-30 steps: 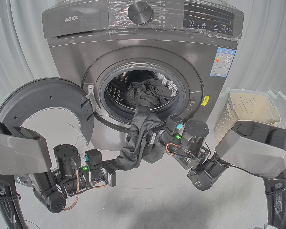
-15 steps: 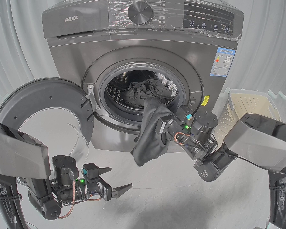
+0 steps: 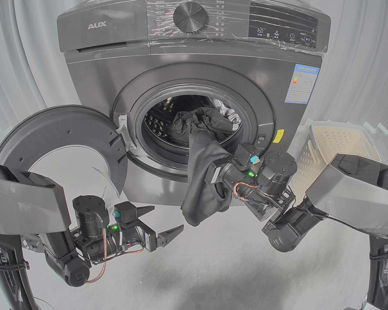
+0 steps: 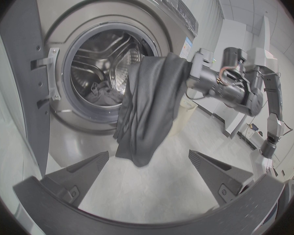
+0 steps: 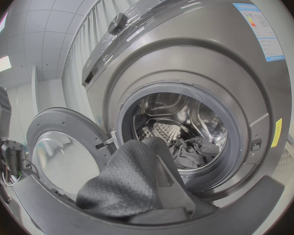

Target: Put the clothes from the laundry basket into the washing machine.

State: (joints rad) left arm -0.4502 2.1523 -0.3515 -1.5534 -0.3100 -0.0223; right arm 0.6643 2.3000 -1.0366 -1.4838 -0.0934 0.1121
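- the left gripper (image 3: 168, 217) sits nearest and low, left of centre above the pale floor, its fingers spread wide with nothing between them.
- just beyond and to the right, the right gripper (image 3: 214, 176) is closed around a dark grey, finely perforated garment (image 3: 200, 173). the garment hangs in front of the lower rim of the opening, with its tail drooping below the rim toward the floor.
- the round grey door (image 3: 56, 134) stands swung open to the left, well apart from both grippers.
- the grey front-loading washing machine (image 3: 99, 78) stands behind. a crumpled dark bundle of clothes (image 3: 202, 123) already lies in its steel drum (image 4: 88, 62). i cannot tell whether the garment's top edge has passed the rim.
- the cream perforated plastic laundry basket (image 3: 345, 143) stands far right, beside the machine.
- the step in hand looks like feeding this garment in. to do it well, the right arm should carry its grip high and deep past the rim before letting go, since most of the cloth hangs outside and could drag the rest out.
- the free left gripper could lift the tail over the lip, keeping clear of the hinge.
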